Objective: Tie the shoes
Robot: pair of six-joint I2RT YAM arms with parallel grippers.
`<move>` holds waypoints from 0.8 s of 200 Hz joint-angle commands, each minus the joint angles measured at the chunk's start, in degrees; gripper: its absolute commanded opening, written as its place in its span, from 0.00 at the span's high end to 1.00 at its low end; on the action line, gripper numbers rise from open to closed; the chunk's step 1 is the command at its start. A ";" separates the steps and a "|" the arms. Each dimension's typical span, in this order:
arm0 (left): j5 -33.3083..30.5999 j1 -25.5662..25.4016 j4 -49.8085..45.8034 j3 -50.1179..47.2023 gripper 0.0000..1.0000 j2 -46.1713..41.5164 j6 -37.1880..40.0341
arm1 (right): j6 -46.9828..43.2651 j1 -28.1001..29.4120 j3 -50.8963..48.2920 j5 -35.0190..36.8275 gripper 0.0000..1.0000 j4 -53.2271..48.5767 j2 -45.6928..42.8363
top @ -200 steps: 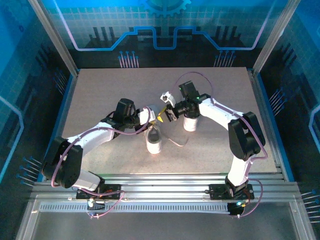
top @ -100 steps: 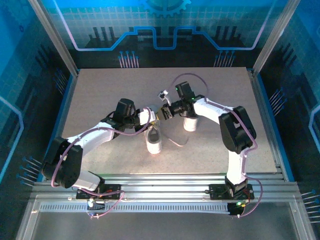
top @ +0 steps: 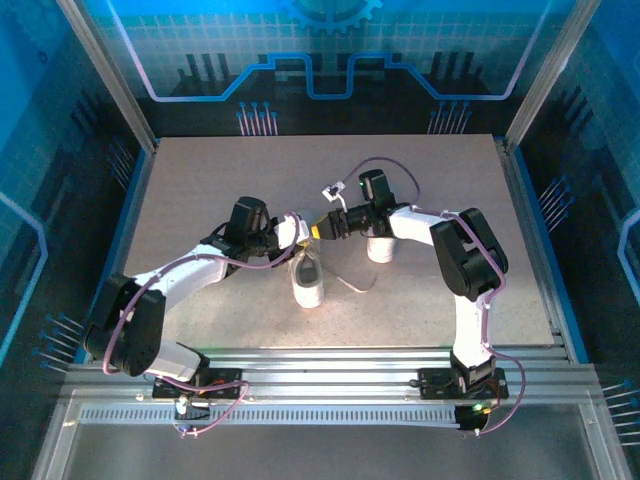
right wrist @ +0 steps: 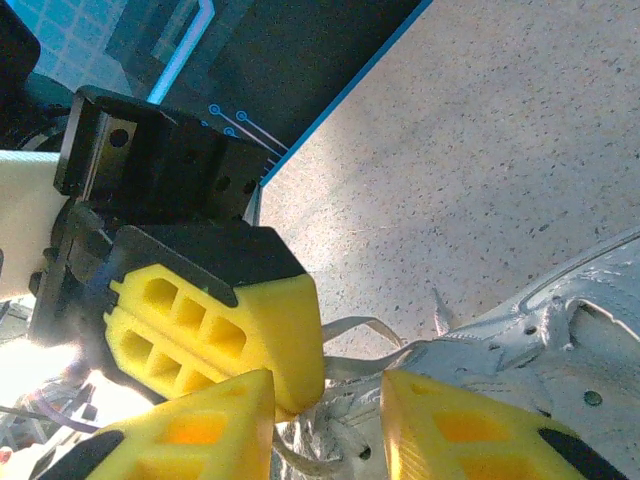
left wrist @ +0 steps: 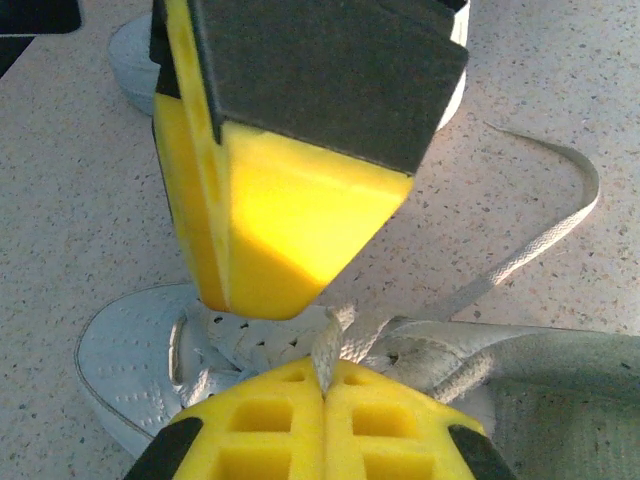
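Top external view: grey speckled table (top: 200, 190) with two white shoes near its middle. Near shoe (top: 309, 285) lies lengthwise between the arms. Far shoe (top: 379, 248) sits just to its right and further back, partly under the right arm. A loose lace (top: 350, 284) trails over the table between them. Left gripper (top: 300, 232) and right gripper (top: 322, 228) meet tip to tip over the near shoe's far end. Left wrist view: left gripper (left wrist: 322, 388) is clenched, its yellow fingers pressed flat together with a strand of lace (left wrist: 325, 350) pinched in the seam. The strand rises from the near shoe (left wrist: 120, 360) below. One yellow finger (left wrist: 280, 230) of the right gripper hangs directly ahead, just above the laced part. A lace end loops across the table at right, and the far shoe (left wrist: 125, 50) sits at the top edge. Right wrist view: right gripper (right wrist: 328, 388) is released, jaws apart with a plain gap. Laces of the near shoe (right wrist: 560, 340) show through the gap; contact with any strand cannot be told. Left gripper (right wrist: 225, 325) sits just beyond its fingertips, closed tight.
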 commanded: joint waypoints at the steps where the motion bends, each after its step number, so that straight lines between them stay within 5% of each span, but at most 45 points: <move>1: 1.34 1.32 3.39 -0.43 1.00 -1.57 -2.50 | -3.69 -0.51 -1.19 -1.22 0.65 -1.23 -0.38; 88: 6.43 2.31 -1.88 2.94 1.00 0.25 -4.42 | -16.26 1.11 -0.39 3.94 0.61 -11.65 -1.82; 160: 7.30 2.36 -5.27 4.68 1.00 0.90 -3.21 | -18.28 0.87 -2.81 5.51 0.62 -10.49 -5.38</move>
